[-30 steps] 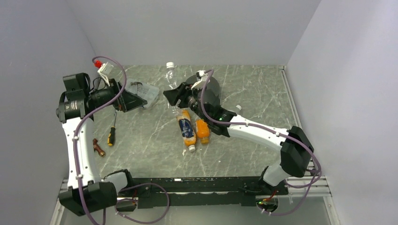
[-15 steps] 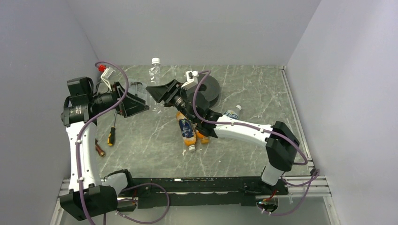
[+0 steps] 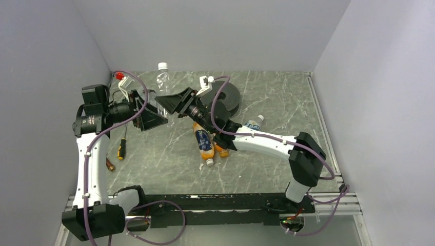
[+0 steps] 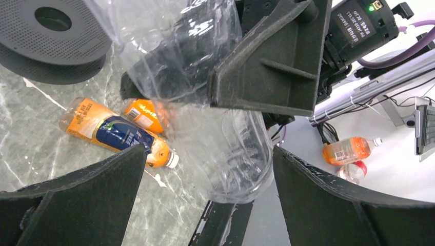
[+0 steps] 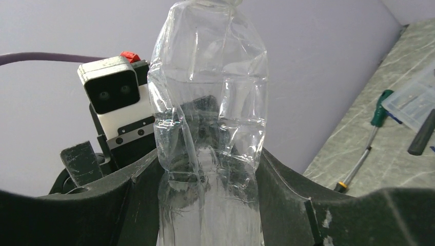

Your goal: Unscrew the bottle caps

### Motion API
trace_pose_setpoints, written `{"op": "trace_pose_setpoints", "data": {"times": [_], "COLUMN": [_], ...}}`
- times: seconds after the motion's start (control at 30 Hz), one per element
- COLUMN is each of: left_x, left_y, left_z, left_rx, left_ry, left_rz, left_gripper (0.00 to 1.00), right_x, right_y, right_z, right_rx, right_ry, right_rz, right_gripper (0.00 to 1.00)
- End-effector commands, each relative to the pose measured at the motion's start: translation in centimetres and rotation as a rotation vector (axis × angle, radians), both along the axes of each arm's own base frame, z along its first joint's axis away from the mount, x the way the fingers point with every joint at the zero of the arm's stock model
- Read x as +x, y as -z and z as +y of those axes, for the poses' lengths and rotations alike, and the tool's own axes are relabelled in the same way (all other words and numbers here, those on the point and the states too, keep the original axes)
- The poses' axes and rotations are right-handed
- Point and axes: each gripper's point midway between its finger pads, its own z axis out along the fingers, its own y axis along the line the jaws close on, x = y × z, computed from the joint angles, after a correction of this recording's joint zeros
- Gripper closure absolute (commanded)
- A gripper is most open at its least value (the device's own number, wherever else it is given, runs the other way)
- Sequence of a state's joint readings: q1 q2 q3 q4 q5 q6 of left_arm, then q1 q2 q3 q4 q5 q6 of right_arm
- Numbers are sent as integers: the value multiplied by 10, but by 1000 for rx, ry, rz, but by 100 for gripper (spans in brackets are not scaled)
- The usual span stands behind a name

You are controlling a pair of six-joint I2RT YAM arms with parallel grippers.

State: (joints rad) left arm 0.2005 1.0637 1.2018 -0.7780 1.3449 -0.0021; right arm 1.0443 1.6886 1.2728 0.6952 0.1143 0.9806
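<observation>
Right gripper [image 3: 171, 100] clamped on crumpled clear plastic bottle [image 3: 162, 82], held off the table. Small white screw cap [image 3: 163, 65] is on, above its jaws. Left gripper [image 4: 208, 154] wide open, bottle base between its jaws, probably not touching. Tall orange bottle with dark blue label [image 3: 203, 142] lies on the table.

Your marbled table [image 3: 277, 102] is carrying a tall orange bottle [image 3: 204, 143] and a short orange bottle [image 4: 145, 115] lying side by side mid-table — a black disc [image 3: 232, 97] toward the far edge, a screwdriver [image 3: 121, 148] by the left edge.
</observation>
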Motion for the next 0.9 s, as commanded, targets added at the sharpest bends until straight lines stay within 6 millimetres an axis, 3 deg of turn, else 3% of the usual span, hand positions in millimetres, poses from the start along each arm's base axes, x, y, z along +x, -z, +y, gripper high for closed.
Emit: {"op": "trace_pose_setpoints", "data": {"times": [0.0, 0.23, 0.3, 0.43, 0.53, 0.73, 0.87], "left_x": [3, 1, 0, -2, -5, -6, -9], "left_y": [-4, -6, -3, 0, 1, 3, 5], "left_z": [-6, -13, -13, -13, -11, -8, -6], "left_rx": [9, -23, -17, 22, 61, 110, 147], "left_ry": [15, 57, 65, 70, 69, 53, 58], "left_rz": [-42, -21, -18, -51, -78, -107, -130], "left_gripper": [1, 3, 11, 41, 57, 61, 61], "right_x": [-25, -29, -29, -28, -27, -24, -12], "right_y": [-50, -57, -60, -58, -58, -52, -43], "right_z": [2, 5, 5, 1, 0, -2, -16], "right_rx": [158, 168, 169, 159, 118, -9, -124], "right_ry": [-97, -80, -76, -54, -39, -39, -71], "right_rz": [-87, -129, -139, -154, -170, -197, -196], "right_gripper": [59, 61, 61, 57, 48, 18, 1]}}
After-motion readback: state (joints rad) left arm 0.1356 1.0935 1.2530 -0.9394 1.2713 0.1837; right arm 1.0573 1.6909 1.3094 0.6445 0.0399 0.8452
